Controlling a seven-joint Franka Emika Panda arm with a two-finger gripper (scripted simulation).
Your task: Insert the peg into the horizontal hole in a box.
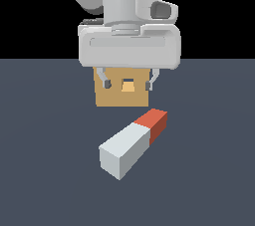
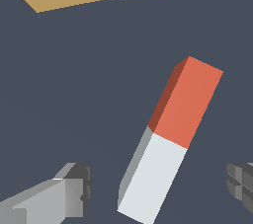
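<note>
So the arm's claw is hanging up above the floor with its two fingers spread wide apart and nothing between them — it's clearly at the reach-and-grab stage, nothing picked up yet. The peg is lying flat on the dark floor, out in front of the box and well clear of it, red end pointing roughly toward the box but skewed off to the exterior view's right. In the wrist view the peg sits between the two fingers but at a slant, so it isn't square to the grip line. The box is sitting behind the claw in the exterior view, and you can just see the little square hole in its front face peeking between the fingers. My guess is the next move needs a bit of wrist twist to line the fingers across the peg's long sides, then a straight drop and a squeeze — probably on the white half, leaving the red end free to go in. After that it's lift, level it out, aim at the hole. Tight fit by the look of it, so a crooked grab would hurt later.
</note>
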